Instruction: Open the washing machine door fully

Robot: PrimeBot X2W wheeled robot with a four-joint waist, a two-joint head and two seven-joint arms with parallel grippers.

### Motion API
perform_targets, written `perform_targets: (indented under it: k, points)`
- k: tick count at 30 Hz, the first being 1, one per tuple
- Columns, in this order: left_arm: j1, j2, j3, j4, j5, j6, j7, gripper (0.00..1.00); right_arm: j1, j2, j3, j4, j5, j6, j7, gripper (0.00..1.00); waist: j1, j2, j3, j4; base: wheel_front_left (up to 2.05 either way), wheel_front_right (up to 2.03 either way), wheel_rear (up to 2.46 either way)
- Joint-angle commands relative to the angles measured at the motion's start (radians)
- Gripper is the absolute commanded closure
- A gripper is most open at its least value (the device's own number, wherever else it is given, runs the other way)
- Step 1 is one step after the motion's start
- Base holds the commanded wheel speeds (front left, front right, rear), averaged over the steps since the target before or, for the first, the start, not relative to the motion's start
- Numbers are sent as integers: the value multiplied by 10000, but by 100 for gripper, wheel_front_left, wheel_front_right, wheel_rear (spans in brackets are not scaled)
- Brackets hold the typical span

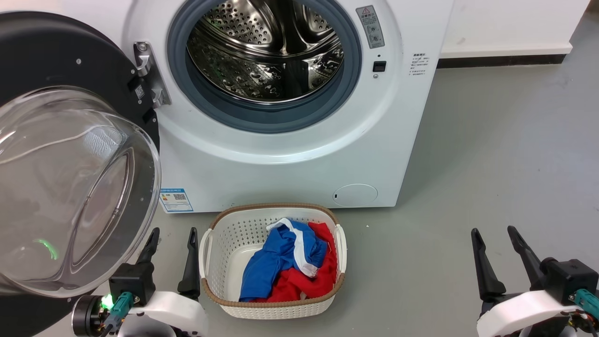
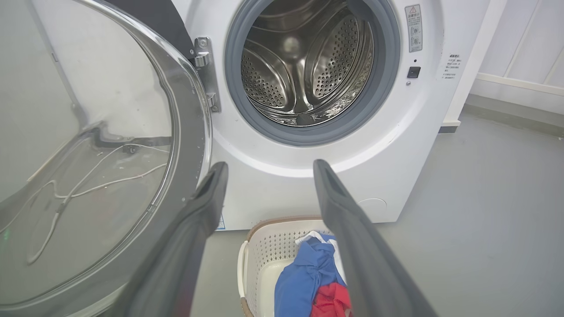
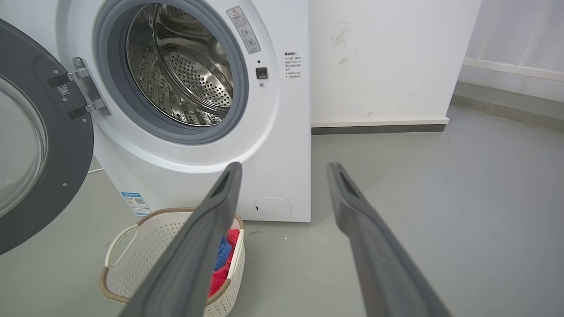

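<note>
- A white front-loading washing machine (image 1: 299, 154) stands on a grey floor; every place below is given relative to it.
- The washing machine door (image 1: 70, 154), a glossy black ring around a bulging clear glass bowl, is swung out on its hinge (image 1: 149, 75) at the machine's left edge. It hangs out in front of the machine's left side, inner face and bowl turned towards the camera.
- The round opening in the machine's front is wholly uncovered, showing the grey rubber ring and steel drum (image 1: 266, 51).
- The left gripper (image 1: 173, 232) sits low in front of the machine, just beside the door's lower edge. Its fingers are spread apart and hold nothing; whether one brushes the door I cannot tell.
- The right gripper (image 1: 493, 231) is in front of the machine's right corner, well apart from the door, fingers likewise spread and empty.
- A white basket (image 1: 273, 208) of blue and red clothes rests on the floor just before the machine's base.
- Judgement: the task looks done or very nearly so (whether the hinge has travel left is unclear).
</note>
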Motion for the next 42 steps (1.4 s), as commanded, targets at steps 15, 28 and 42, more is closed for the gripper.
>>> perform_targets:
  k: [15, 28, 42]
  points:
    - [45, -291, 343, 233, -1480, -313, 361, 100, -97, 68, -124, 405, 1670, 0, 256, 100, 0, 0, 57, 9, 0, 0, 0]
    - [-110, -615, 909, 396, -3506, -804, 862, 100, -341, 124, -231, 622, 3983, -1, 581, 100, 0, 0, 55, 57, 0, 0, 0]
    - [-216, -900, 1402, 479, -5239, -1228, 1300, 100, -557, 172, -338, 828, 5969, 0, 863, 100, 0, 0, 54, 104, 0, 0, 0]
